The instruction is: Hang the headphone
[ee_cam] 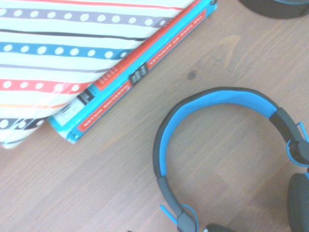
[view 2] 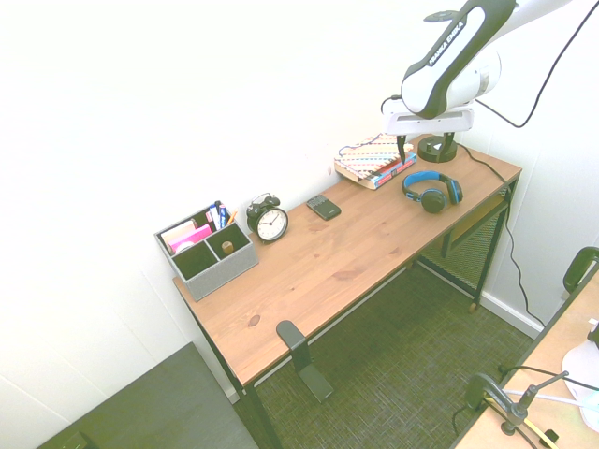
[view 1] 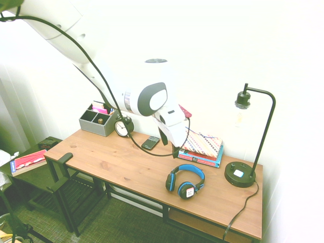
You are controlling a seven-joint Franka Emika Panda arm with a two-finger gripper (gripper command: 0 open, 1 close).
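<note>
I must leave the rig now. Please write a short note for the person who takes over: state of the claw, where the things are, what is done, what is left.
Claw: holds nothing, hovers over the desk between the stacked books and the headphone; it is open.
Headphone: lies flat on the desk, in front of the books and the lamp, touching neither.
Done: nothing; the headphone is not grasped.
Left: grasp it, lift it, hang it. The lamp's arm may serve as a hanger, but this is a guess.

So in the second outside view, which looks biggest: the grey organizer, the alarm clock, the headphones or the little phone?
Largest to smallest as they appear:
1. grey organizer
2. headphone
3. alarm clock
4. phone
The headphone and clock look close in size, so that pair is unsure.
</note>
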